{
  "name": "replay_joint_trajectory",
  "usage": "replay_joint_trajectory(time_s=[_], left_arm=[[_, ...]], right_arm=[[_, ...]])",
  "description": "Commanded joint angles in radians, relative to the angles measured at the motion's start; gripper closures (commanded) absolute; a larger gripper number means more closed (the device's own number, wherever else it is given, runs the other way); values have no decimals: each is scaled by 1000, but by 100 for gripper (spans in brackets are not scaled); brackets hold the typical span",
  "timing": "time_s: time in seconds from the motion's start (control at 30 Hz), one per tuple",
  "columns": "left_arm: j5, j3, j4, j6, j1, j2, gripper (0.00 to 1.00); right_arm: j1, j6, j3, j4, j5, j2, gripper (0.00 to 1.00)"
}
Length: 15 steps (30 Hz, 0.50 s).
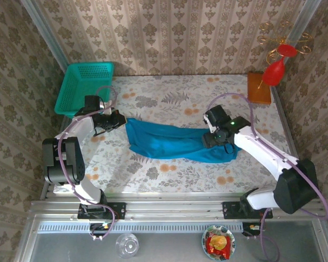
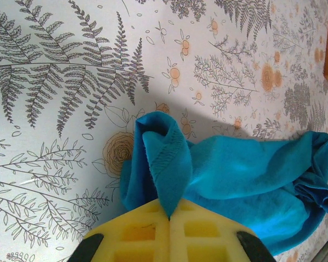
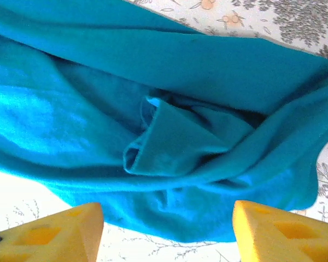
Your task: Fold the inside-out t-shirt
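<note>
Roughly mid-table, the bright blue soft cloth inside-out t-shirt (image 1: 172, 143) lies bunched into a long, rumpled band running left to right across the fern-and-flower printed tablecloth (image 1: 169, 98). Its fabric is plain in every view. The only printed thing is a red and yellow packet (image 1: 217, 244) in a small bowl on the ledge below the arm bases, and its lettering is too small to read. The left gripper (image 1: 119, 121) sits at the band's left end. In the left wrist view its yellow foam pads (image 2: 147, 240) are pressed together, and a raised ridge of the t-shirt's ribbed edge (image 2: 167, 164) is pinched between them. From there the rest of the cloth spreads away to the right over the table. The right gripper (image 1: 213, 140) is over the band's right end, directly above the cloth. In the right wrist view its two yellow pads (image 3: 60, 232) stand wide apart, with folds and a small turned-up flap of the t-shirt (image 3: 169, 142) lying between and beyond them. I cannot tell whether those pads touch the fabric. A teal plastic mesh basket (image 1: 85, 87) stands at the table's far left corner, well apart from the shirt, and an orange-brown wooden block (image 1: 259, 87) sits at the far right corner.
</note>
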State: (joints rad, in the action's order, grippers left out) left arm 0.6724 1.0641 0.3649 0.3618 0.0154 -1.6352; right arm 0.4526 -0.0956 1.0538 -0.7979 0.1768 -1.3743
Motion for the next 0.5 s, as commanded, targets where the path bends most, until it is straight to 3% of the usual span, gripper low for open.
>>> replay_joint_trajectory(time_s=[0.0,0.33,0.4,0.47], left_arm=[[2,-3,-6,-25,3,24,100],[6,-4,-10,-18,3,37,100],[9,-7,-16,-13,1,41,100],[9,-7,-17,-10,3,47,100]], right_arm=[[22,68,11,41,132,-63,31],[42,108,100,15,224,-266,35],[43,102,124,4,246,-288,42],[43,92,143,-1,258,-290,57]])
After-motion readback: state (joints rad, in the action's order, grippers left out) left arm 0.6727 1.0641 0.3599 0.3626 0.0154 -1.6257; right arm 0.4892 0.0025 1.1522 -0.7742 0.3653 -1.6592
